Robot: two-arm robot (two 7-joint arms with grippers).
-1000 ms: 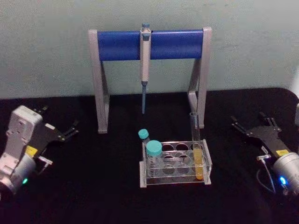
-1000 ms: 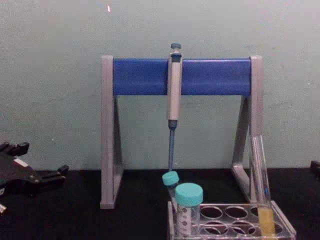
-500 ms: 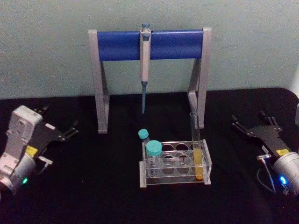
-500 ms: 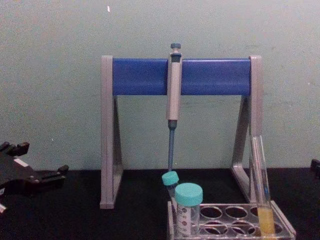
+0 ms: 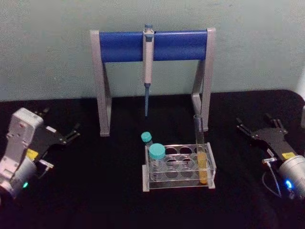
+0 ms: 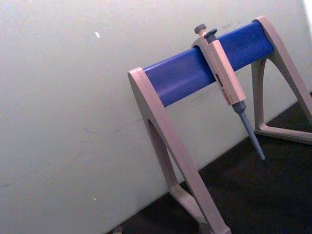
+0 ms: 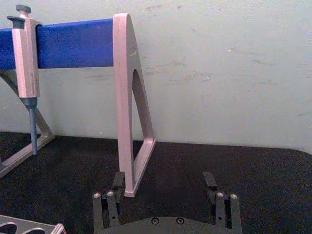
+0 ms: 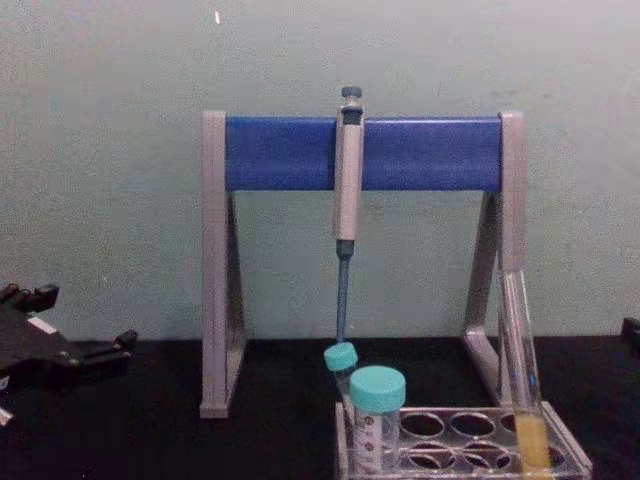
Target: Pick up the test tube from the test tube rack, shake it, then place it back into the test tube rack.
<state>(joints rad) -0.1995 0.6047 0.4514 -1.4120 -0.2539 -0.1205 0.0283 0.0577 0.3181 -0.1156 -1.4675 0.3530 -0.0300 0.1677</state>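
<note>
Glass is proving hard to read here — the test tube (image 5: pixel 200 148) is standing in the right-hand end of the test tube rack (image 5: pixel 178 168), leaning slightly, and its clear upper part is nearly vanishing against the grey leg of the pipette stand (image 5: pixel 151 45) behind it, while the yellow-orange liquid in its lower part is showing plainly. In the chest view the rack's (image 8: pixel 462 442) front is being cut off by the bottom edge, so the tube's (image 8: pixel 524 385) base is lying out of sight there. Counting: one test tube, one rack, two teal-capped vials (image 5: pixel 156 157) sitting at the rack's left end, one pipette (image 5: pixel 148 67) hanging from the blue bar. The left gripper (image 5: pixel 61 132) is hovering above the black table (image 5: pixel 95 191) far to the left, fingers spread apart and holding nothing; the right gripper (image 5: pixel 257 129) is hovering far to the right — its fingers are likewise spread and empty, well apart from the rack.
</note>
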